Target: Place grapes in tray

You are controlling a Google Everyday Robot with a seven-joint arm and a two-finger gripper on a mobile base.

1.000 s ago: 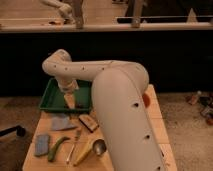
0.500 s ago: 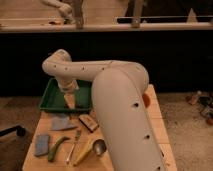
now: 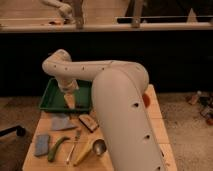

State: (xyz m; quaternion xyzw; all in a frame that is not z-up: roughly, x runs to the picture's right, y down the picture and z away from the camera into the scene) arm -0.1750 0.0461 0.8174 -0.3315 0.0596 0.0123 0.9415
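The green tray (image 3: 51,98) lies at the back left of the wooden table. My gripper (image 3: 69,100) hangs from the white arm (image 3: 115,100) and points down over the tray's front right part. I cannot make out the grapes; they are either hidden by the gripper or out of view.
In front of the tray lie a grey-blue cloth (image 3: 60,122), a blue sponge (image 3: 41,144), a green vegetable (image 3: 56,149), a thin utensil (image 3: 75,144), a yellow-handled spoon (image 3: 93,148) and a small brown item (image 3: 88,121). An orange bowl (image 3: 146,100) peeks out behind the arm at the right.
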